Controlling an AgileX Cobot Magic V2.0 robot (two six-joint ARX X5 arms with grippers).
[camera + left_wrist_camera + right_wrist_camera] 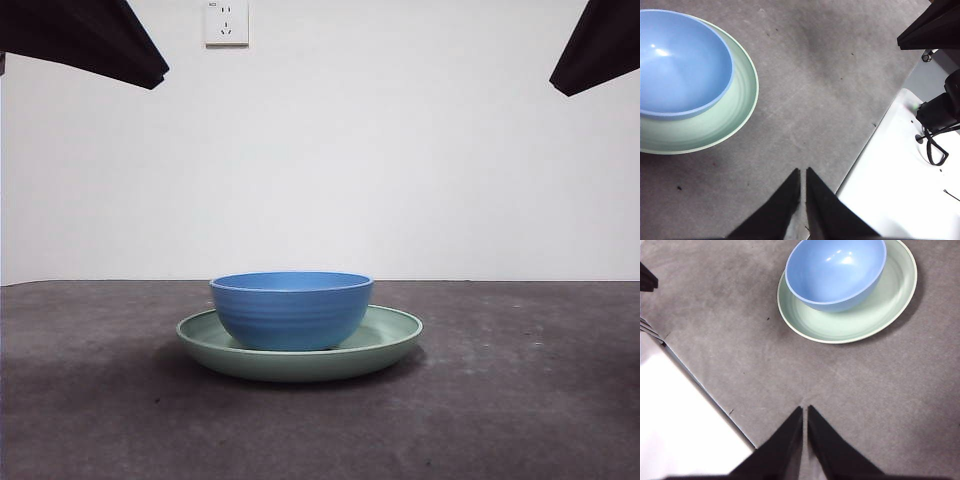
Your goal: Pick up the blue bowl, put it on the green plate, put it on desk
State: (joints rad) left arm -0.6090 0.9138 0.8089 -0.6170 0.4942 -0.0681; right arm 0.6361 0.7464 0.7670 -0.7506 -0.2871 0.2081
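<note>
Bowl on plate, one each.

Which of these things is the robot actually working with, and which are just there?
Part of the job: blue bowl, sitting in the green plate, on the desk.

Just there: wall socket; both grippers wait, shut, away from the dishes.

Left gripper hangs with jaws pressed together, holding nothing; right gripper likewise closed and empty.
</note>
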